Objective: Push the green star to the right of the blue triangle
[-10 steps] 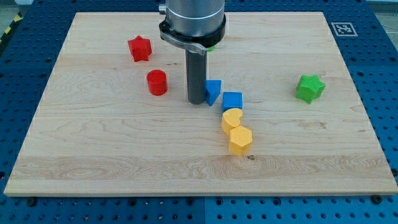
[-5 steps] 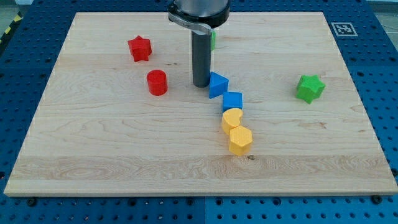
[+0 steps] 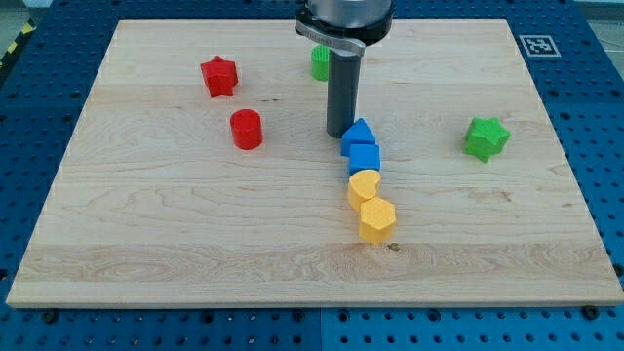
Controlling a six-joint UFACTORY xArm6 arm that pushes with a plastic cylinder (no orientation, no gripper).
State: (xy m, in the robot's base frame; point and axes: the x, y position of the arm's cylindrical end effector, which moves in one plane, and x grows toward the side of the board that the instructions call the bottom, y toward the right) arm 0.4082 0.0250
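The green star (image 3: 486, 137) lies at the board's right side, far from the rod. The blue triangle (image 3: 359, 135) sits near the middle, touching the blue cube (image 3: 365, 157) just below it. My tip (image 3: 337, 133) is at the triangle's upper left edge, touching or nearly touching it. The star is well to the right of the triangle, with open wood between them.
A yellow heart (image 3: 363, 185) and a yellow hexagon (image 3: 376, 220) continue the column below the blue cube. A red star (image 3: 219, 75) and a red cylinder (image 3: 246, 129) lie at the left. A green block (image 3: 319, 63) shows partly behind the rod at the top.
My tip has moved right and up the view. The blue triangle has shifted right and now sits directly above the blue cube. The green star has not moved.
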